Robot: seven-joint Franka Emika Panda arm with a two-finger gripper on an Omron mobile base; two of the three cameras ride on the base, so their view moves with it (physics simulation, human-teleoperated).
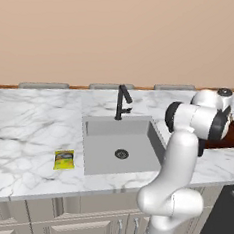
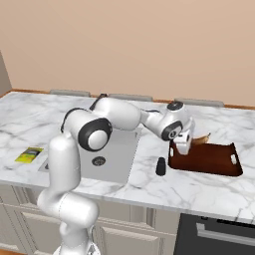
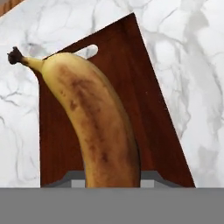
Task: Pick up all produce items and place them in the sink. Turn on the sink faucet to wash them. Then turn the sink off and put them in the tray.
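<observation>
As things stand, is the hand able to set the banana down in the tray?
Probably yes: the hand hangs over the tray's left end with the banana between its fingers, and nothing lies on the tray beneath.

Illumination is even and bright, with no glare. Soft shadows fall inside the sink point(image 1: 100, 126) and beneath the arm on the desk point(image 2: 149, 169). Rendering is slightly coarse, without edge distortion.
</observation>
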